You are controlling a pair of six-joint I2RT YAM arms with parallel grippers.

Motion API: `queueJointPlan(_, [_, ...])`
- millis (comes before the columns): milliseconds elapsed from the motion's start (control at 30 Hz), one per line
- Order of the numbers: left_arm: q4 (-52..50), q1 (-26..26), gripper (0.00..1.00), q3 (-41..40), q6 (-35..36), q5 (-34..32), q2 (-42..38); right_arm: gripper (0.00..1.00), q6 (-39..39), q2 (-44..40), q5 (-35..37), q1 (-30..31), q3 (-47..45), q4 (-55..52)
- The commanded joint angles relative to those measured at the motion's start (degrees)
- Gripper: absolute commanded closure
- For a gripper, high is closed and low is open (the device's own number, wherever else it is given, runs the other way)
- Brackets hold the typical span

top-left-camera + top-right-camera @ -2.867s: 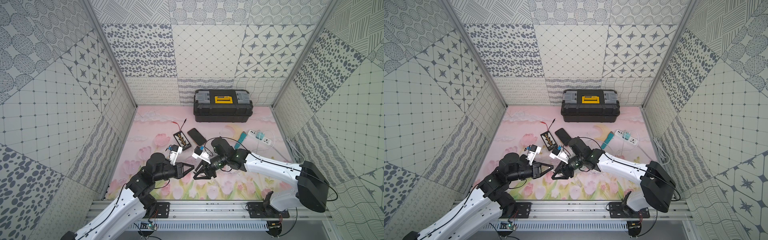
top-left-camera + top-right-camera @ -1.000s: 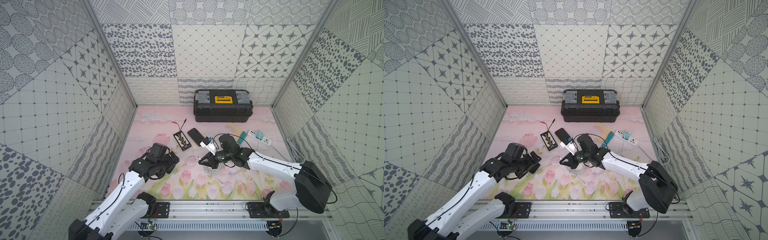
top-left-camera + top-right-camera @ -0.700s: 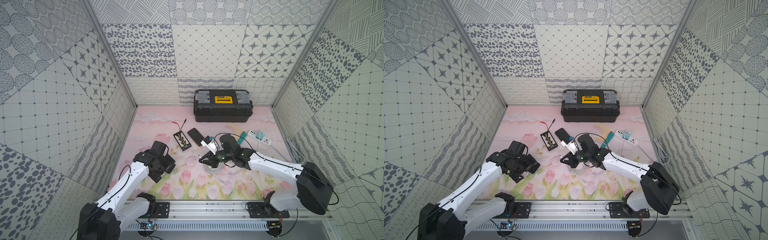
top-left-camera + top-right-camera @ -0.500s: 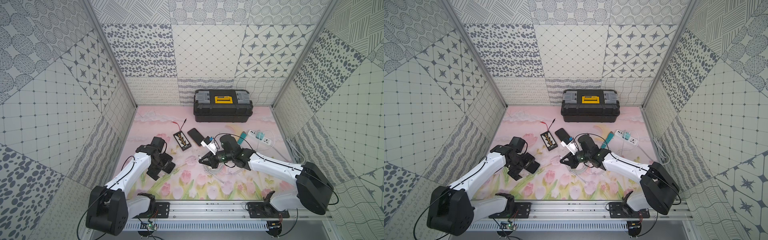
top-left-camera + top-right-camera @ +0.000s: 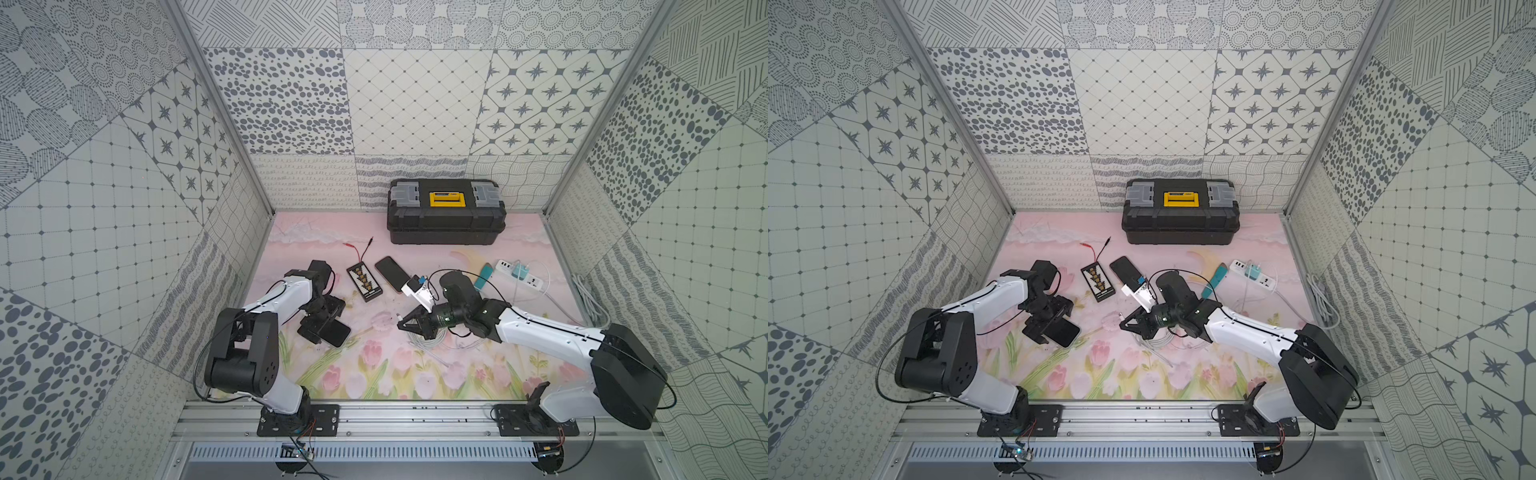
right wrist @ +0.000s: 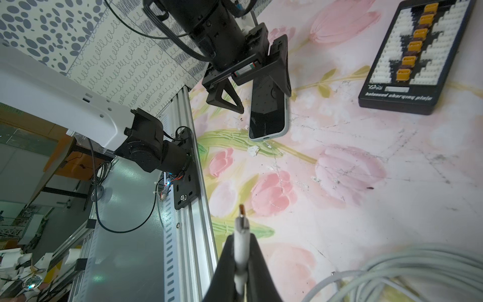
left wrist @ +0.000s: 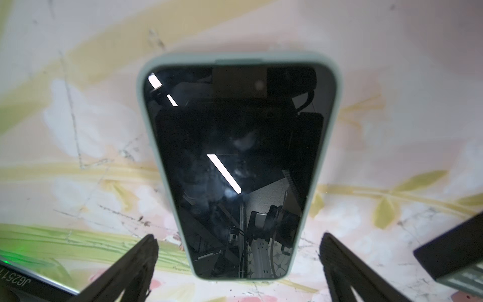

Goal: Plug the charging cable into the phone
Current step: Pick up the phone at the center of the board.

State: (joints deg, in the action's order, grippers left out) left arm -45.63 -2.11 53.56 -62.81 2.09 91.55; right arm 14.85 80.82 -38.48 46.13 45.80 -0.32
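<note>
- Left arm (image 5: 286,295): swung back from the centre to your phone (image 7: 235,157), so bracing it for insertion looks to be next.
- Left jaws: fully spread, straddling the phone flat on the worktop (image 5: 374,374), gripping nothing.
- Right jaws: clamped on the cable plug (image 6: 241,227), well apart from the phone's port end.

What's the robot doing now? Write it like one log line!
left fingers: open around phone | right fingers: shut on cable plug | plugged: no
</note>
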Motion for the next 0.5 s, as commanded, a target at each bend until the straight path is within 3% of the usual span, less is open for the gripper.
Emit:
queueJointPlan(0, [1.5, 0.9, 0.01, 1.7, 1.5, -1.5, 3.5, 1.0, 0.3, 0.7, -0.8, 0.6, -0.8, 2.7])
queueJointPlan(300, [4.3, 1.9, 0.01, 0.4, 2.7, -2.2, 6.9, 1.0, -0.3, 1.8, 0.1, 1.1, -0.6, 2.1])
queueJointPlan(467, [5.8, 2.5, 0.1, -0.9, 3.4, -1.9, 7.6, 1.0, -0.5, 2.1, 0.3, 1.1, -0.3, 1.4])
